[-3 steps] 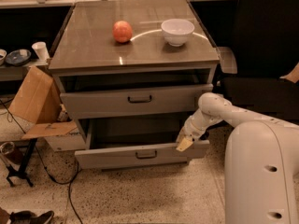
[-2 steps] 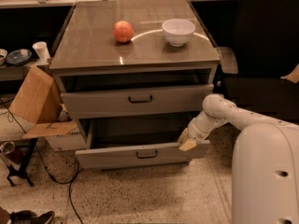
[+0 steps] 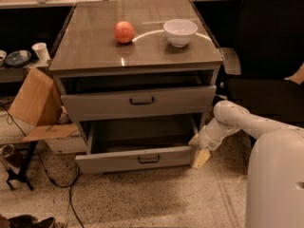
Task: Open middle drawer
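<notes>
The wide, shallow grey middle drawer point(image 3: 118, 161) stands pulled out low, under the taller-fronted grey drawer point(image 3: 180, 101). The white arm's claw point(image 3: 198, 150) is at its right front corner; it is apart. A black chair point(image 3: 270, 56) crowds the right and a brown cardboard box point(image 3: 31, 99) the left. The speckled floor point(image 3: 142, 198) in front lies open.

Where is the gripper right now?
The gripper is low and right of centre in the camera view, close beside the right end of the pulled-out middle drawer, near the floor.
</notes>
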You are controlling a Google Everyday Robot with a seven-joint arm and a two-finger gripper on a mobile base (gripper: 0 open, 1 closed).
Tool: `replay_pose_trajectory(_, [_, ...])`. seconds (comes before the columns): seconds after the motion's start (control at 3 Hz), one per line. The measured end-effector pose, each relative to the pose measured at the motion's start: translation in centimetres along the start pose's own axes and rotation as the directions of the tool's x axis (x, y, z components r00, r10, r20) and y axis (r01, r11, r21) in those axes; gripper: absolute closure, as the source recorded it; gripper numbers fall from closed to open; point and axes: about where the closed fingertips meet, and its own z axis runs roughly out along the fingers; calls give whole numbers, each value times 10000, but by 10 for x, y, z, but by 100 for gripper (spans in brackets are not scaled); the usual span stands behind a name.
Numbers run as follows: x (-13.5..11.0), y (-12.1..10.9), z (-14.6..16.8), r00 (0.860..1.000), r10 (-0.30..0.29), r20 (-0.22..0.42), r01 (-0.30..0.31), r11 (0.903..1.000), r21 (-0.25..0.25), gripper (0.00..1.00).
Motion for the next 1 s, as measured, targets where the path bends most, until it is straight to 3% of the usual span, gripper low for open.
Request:
replay_pose_trajectory(0.33, [12, 19, -1, 9998, -155, -110, 152, 9995, -283, 0])
replay_pose_trajectory(0.67, [21, 36, 2, 9993, -358, -136, 347, 9969, -701, 0])
replay_pose_trajectory(1.0, [23, 52, 7, 9977, -634, -221, 603, 9908, -1209, 19])
